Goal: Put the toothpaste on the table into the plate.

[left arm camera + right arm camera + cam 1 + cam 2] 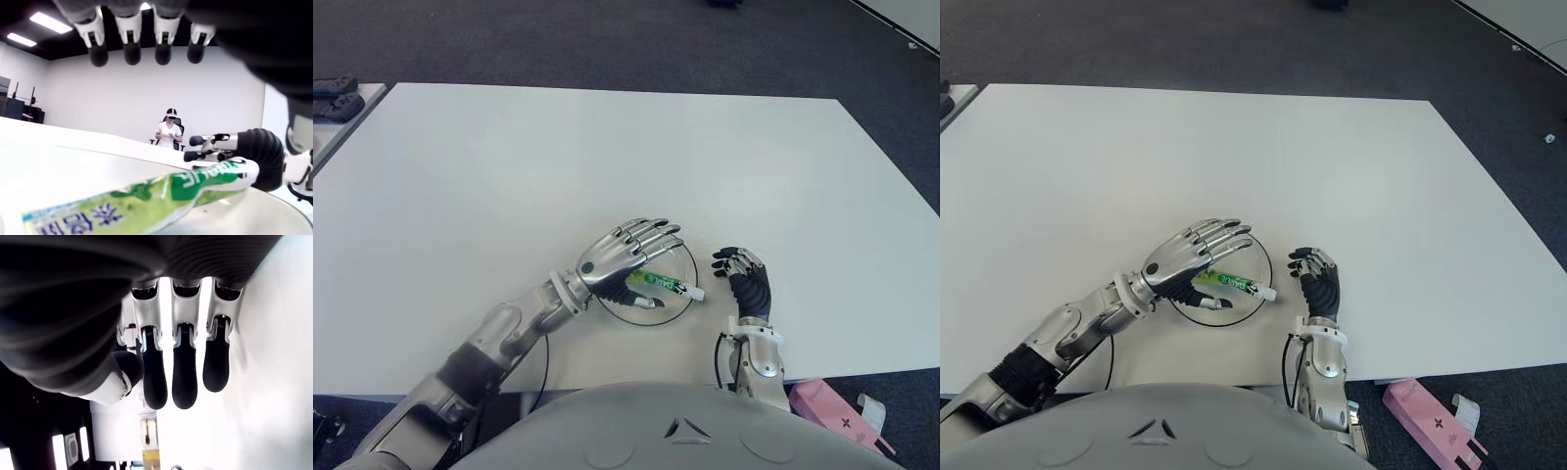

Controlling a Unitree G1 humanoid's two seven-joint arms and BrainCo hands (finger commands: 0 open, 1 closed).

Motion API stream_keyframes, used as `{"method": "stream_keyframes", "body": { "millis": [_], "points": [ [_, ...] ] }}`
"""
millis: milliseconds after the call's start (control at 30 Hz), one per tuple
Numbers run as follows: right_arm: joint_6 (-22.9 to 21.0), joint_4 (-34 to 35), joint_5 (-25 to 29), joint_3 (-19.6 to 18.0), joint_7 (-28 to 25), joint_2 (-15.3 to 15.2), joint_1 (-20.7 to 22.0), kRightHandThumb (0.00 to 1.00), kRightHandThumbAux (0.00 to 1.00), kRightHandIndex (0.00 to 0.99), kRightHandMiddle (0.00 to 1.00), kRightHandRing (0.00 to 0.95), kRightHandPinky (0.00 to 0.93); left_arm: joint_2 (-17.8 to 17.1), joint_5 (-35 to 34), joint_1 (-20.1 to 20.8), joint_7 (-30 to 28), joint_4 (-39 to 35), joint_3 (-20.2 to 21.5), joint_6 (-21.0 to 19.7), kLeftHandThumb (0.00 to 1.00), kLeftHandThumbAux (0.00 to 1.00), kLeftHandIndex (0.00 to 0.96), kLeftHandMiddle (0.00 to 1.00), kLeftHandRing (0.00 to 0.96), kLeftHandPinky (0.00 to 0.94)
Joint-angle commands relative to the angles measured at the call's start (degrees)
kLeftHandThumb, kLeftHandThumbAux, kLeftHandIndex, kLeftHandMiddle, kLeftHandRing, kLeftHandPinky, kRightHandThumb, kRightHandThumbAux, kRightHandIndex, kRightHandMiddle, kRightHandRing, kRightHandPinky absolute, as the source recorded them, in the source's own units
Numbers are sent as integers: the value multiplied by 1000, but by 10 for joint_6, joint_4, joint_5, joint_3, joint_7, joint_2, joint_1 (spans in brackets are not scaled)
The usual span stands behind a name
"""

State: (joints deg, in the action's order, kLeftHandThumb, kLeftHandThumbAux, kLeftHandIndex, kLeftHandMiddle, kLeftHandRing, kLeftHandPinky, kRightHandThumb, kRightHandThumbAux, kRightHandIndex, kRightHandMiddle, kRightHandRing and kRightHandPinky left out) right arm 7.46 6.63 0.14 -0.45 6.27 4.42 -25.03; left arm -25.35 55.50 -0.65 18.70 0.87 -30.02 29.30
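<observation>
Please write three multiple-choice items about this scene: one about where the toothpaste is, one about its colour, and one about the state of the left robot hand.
1. Where does the toothpaste lie?
A. across the plate, cap end over the rim
B. at the far table edge
C. on the floor

2. Which colour is most of the tube?
A. red
B. green
C. black

3. What state is the left robot hand in?
A. closed around the tube
B. fingers spread above the plate, holding nothing
C. out of sight

Answers:
1 A: in the eye views the tube crosses the plate and its white cap points at the right robot hand.
2 B: the body is green with white print.
3 B: the left wrist view shows the fingertips apart, well above the lying tube.
</observation>
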Motion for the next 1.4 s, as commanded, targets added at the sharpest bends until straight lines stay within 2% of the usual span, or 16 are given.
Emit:
{"method": "stream_keyframes", "body": {
  "millis": [33, 100, 200, 300, 400, 500, 533, 667, 767, 867, 967, 1067, 1167, 1400],
  "points": [
    [-9, -5, -1, 3, 0, 5, -2, 711, 726, 429, 496, 509, 508, 25, -47, -29, 23, 10, 35, -24, 154, 467, 0, 0, 0, 12],
    [-7, -5, 1, 3, -1, 5, -2, 711, 726, 429, 496, 508, 506, 42, -88, -35, 35, 23, 52, -15, 177, 494, 0, 0, 0, 13],
    [-6, -5, 2, 3, -1, 6, -2, 710, 726, 429, 495, 506, 506, 48, -130, -34, 51, 49, 72, 9, 215, 538, 0, 0, 0, 48],
    [-6, -5, 3, 3, -2, 5, -1, 710, 726, 429, 493, 506, 507, 59, -173, -24, 80, 107, 102, 37, 246, 584, 10, 30, 37, 128],
    [-6, -6, 4, 3, -3, 4, -1, 710, 726, 429, 493, 504, 505, 109, -201, -39, 98, 91, 125, 4, 264, 639, 52, 93, 108, 200],
    [-6, -9, 2, 1, -2, 3, 2, 710, 726, 429, 494, 504, 507, 137, -238, -46, 104, 76, 161, -28, 268, 713, 110, 160, 185, 265],
    [-5, -10, 2, 1, -2, 3, 2, 710, 726, 429, 495, 506, 509, 144, -250, -49, 104, 70, 173, -38, 296, 781, 162, 201, 219, 285],
    [-6, -14, 3, -1, -3, 2, 6, 711, 726, 429, 497, 510, 514, 187, -302, -62, 102, 53, 206, -62, 391, 916, 270, 300, 282, 289],
    [-7, -16, 5, -2, -4, 2, 9, 711, 727, 429, 497, 511, 515, 209, -325, -67, 102, 52, 219, -62, 606, 787, 367, 353, 316, 279],
    [-5, -17, 5, -2, -4, 2, 10, 711, 727, 429, 496, 512, 516, 223, -347, -75, 98, 54, 234, -59, 678, 744, 401, 389, 343, 296],
    [1, -21, 3, -2, -6, -1, 13, 711, 727, 429, 494, 512, 511, 232, -383, -84, 83, 66, 255, -70, 701, 731, 415, 437, 394, 379],
    [4, -25, 3, -3, -8, -3, 15, 711, 727, 429, 495, 512, 509, 231, -399, -82, 70, 82, 267, -72, 708, 727, 420, 459, 419, 416],
    [4, -28, 4, -5, -9, -2, 17, 711, 727, 429, 497, 513, 516, 221, -435, -71, 44, 124, 288, -60, 706, 727, 422, 469, 432, 437],
    [-1, -30, -2, -7, -2, 0, 23, 710, 728, 429, 500, 512, 509, 221, -487, -69, -10, 147, 305, -31, 701, 726, 427, 476, 451, 459]
  ]
}}
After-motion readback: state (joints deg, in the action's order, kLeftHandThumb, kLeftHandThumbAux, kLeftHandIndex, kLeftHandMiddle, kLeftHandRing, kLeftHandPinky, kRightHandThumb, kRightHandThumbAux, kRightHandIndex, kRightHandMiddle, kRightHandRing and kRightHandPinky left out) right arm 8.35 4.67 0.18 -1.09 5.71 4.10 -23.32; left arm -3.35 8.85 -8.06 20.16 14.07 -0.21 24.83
